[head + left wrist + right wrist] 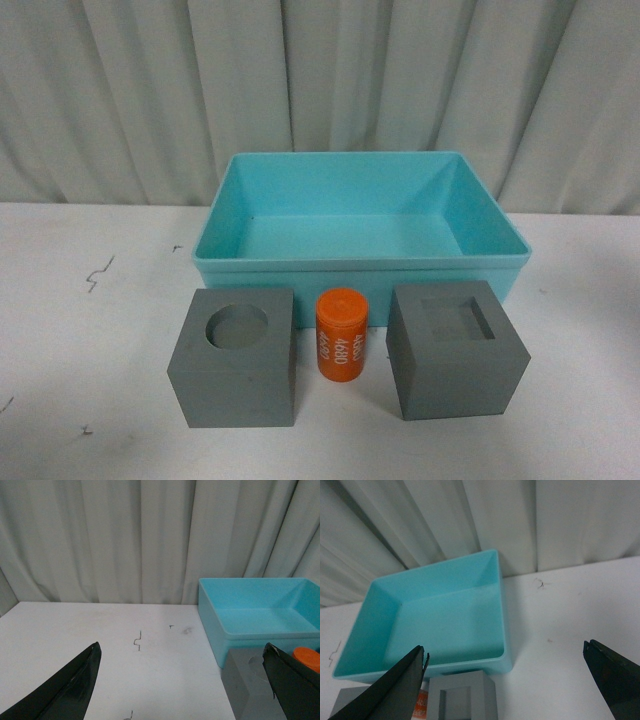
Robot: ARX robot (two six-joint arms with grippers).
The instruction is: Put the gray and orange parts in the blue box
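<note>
The cylinder (341, 340) and both gray cubes are gripped by nothing. The left gripper (181, 650) is seen spread wide and empty, its dark fingers (70, 690) held apart over the white table (100, 630). Beside one finger, the round-recess cube (245, 680) and a sliver of the cylinder's orange top are caught, with the box (215, 625) just behind them. The right gripper (505, 647) is likewise spread wide and empty. A corner of the box and the square-recess cube (462, 700) are framed between its fingers.

In the front view the three parts are lined up on the table just before the box's near wall, all outside it. The round-recess cube is placed at the left, the cylinder upright in the middle, and the square-recess cube at the right. Narrow gaps are left between them. White numbers are printed on the cylinder's side. A pale curtain (150, 90) is hung behind the table.
</note>
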